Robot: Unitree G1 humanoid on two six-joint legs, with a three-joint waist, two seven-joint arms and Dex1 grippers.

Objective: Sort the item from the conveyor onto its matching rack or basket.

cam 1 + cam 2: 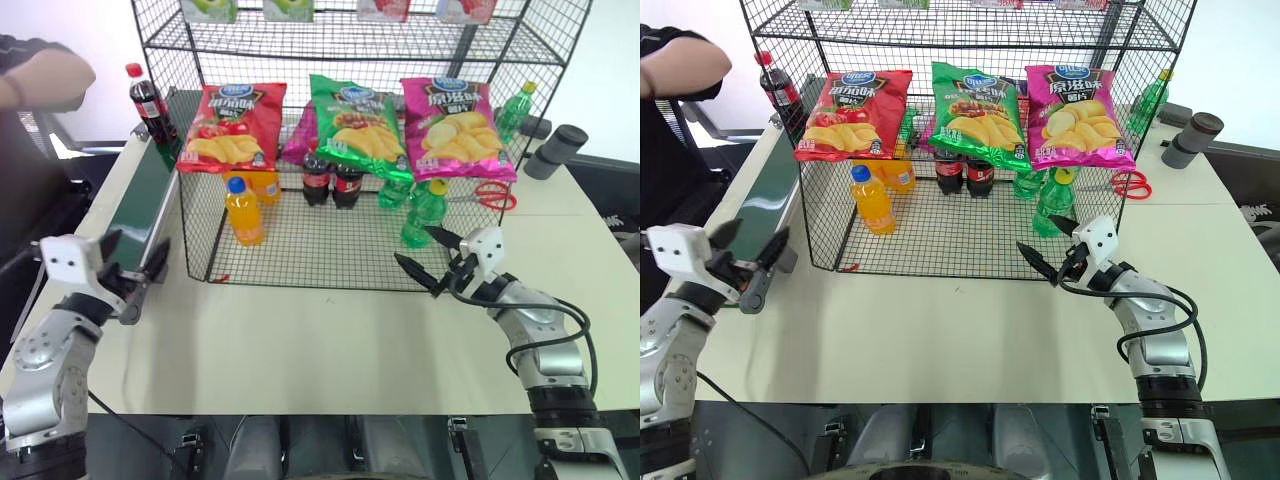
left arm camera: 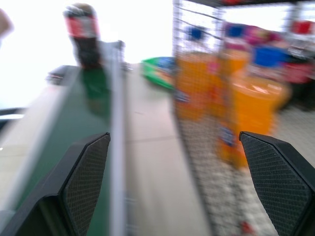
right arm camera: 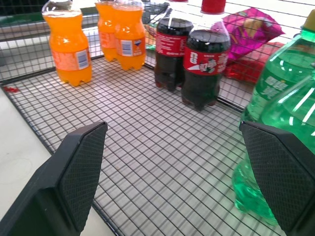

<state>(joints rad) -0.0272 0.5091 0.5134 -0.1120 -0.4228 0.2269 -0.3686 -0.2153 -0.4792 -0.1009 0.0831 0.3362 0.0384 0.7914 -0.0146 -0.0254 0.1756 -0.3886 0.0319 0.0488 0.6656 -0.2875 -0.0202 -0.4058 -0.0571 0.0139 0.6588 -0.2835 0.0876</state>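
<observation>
Taking the black wire rack (image 1: 300,250) as the landmark, the right gripper (image 1: 432,262) hovers nearest, just in front of the rack's open front edge, its jaws spread wide and empty. The left gripper (image 1: 135,262) sits off the rack's left front corner, over the near end of the conveyor (image 1: 140,205), jaws likewise wide with nothing between them.

Inside the rack, on its grid floor, stand orange-drink bottles (image 1: 245,210) toward the left, two cola bottles (image 1: 330,180) in the middle and green bottles (image 1: 422,212) to the right; chip bags (image 1: 355,125) hang across the front above them.

The cola bottle to be sorted (image 1: 147,102) stands upright farther back on the conveyor, beyond the rack's left rear corner. A person's arm (image 1: 40,78) is near it, past the belt.

Judging by its look, that bottle is full, so fairly hefty for its size, rigid enough to squeeze, but smooth and round, prone to slip or tip. The best hold is probably across the labelled mid-body, below the shoulder, jaws level and square to the bottle; the cap and narrow neck offer less purchase.
</observation>
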